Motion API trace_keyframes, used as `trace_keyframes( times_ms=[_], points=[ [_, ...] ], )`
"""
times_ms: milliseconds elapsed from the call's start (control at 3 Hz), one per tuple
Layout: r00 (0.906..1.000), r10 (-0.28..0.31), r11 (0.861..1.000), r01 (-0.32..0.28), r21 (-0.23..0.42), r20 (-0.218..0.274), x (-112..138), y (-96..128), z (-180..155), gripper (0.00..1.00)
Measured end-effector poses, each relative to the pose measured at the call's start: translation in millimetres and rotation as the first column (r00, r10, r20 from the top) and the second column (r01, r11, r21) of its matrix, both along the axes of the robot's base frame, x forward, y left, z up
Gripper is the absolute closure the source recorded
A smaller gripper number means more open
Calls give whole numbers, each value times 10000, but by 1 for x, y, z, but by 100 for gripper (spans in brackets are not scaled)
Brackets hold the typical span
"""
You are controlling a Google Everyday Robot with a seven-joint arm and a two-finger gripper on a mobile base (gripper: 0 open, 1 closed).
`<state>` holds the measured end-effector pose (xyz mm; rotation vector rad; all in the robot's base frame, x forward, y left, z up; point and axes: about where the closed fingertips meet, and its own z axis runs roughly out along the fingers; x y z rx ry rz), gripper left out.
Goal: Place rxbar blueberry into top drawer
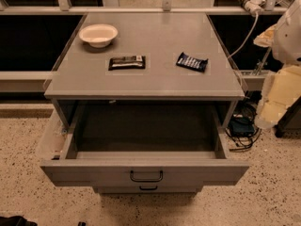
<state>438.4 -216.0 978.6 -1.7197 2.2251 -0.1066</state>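
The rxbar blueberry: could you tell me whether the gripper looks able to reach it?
Probably yes: the rxbar blueberry lies alone on the tabletop's right side, nearest the arm; the gripper itself is in view.

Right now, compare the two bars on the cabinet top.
The rxbar blueberry is dark blue with white stripes; the black bar has a white label. The rxbar blueberry lies angled, at right; the black bar lies squarer, near the middle. Both lie flat on the cabinet top. The gripper shows, far right.
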Motion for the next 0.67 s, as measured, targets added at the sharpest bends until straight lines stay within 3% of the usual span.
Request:
trace_keyframes(
  times_ms=[667],
  points=[
    [9998,18,9999,-21,143,190,8,2,4,0]
  ],
)
